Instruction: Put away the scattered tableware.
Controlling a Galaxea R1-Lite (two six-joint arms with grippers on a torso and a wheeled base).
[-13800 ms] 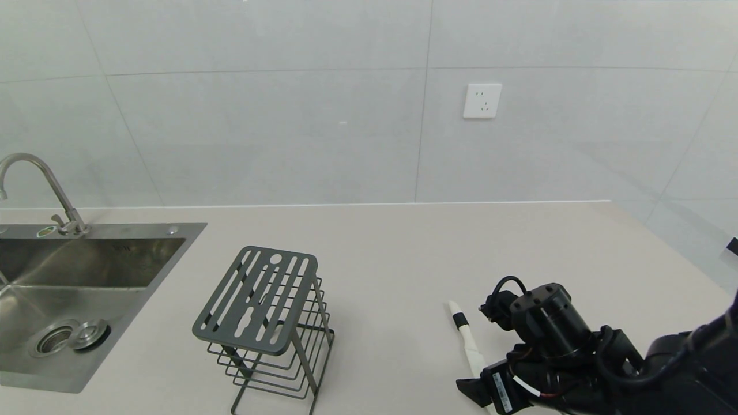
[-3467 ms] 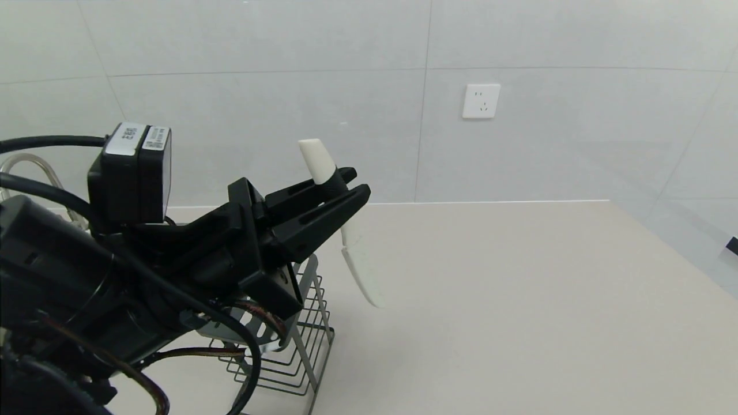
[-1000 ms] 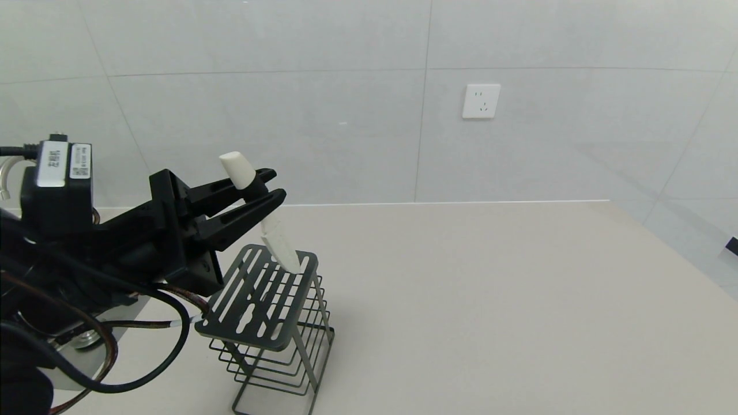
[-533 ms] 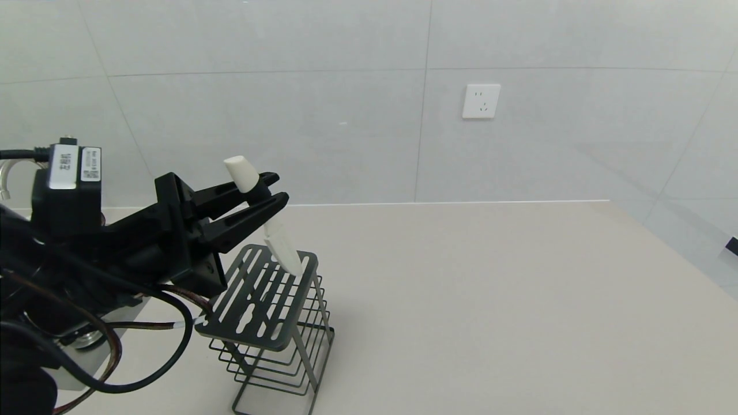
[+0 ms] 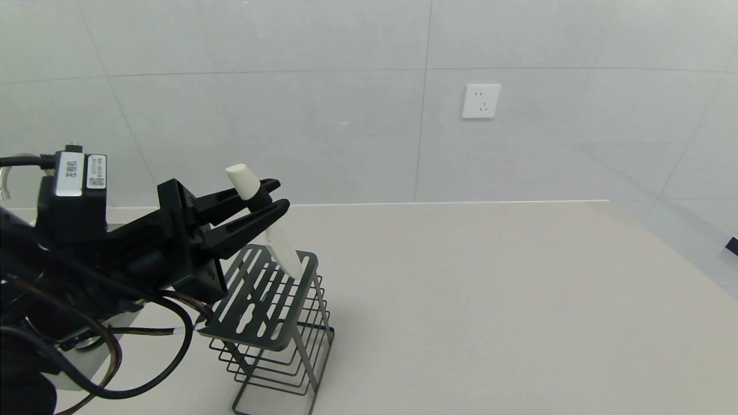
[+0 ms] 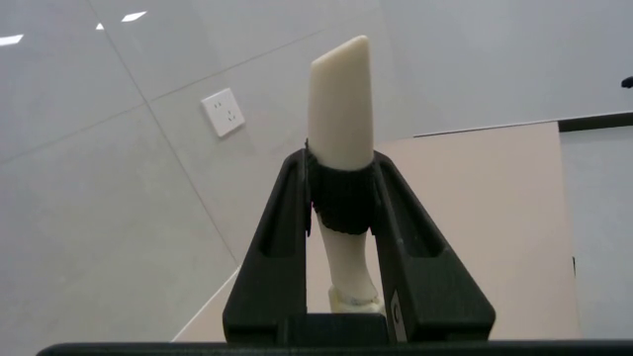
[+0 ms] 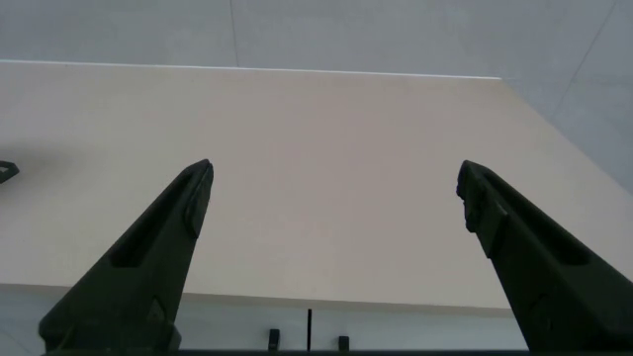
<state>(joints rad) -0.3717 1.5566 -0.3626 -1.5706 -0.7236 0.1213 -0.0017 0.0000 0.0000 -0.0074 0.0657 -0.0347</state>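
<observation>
Above the rack (image 5: 259, 294) on the surface (image 5: 461, 288), the left end effector (image 5: 281, 194) is clamping a white knife (image 5: 285, 252) by its handle's black band, blade slanting onto the rack's top, the knife is looking light, stiff, slick and brittle, best held by that handle, and the right end effector (image 7: 334, 178) is gaping open.

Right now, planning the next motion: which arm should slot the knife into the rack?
Left. The left gripper grips the knife, blade tip at the rack top; the right gripper hangs open, empty.

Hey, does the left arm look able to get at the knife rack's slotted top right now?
Probably yes: the left tool, shut on the white knife, hangs just above the rack, blade tip at its slots, nothing between.
</observation>
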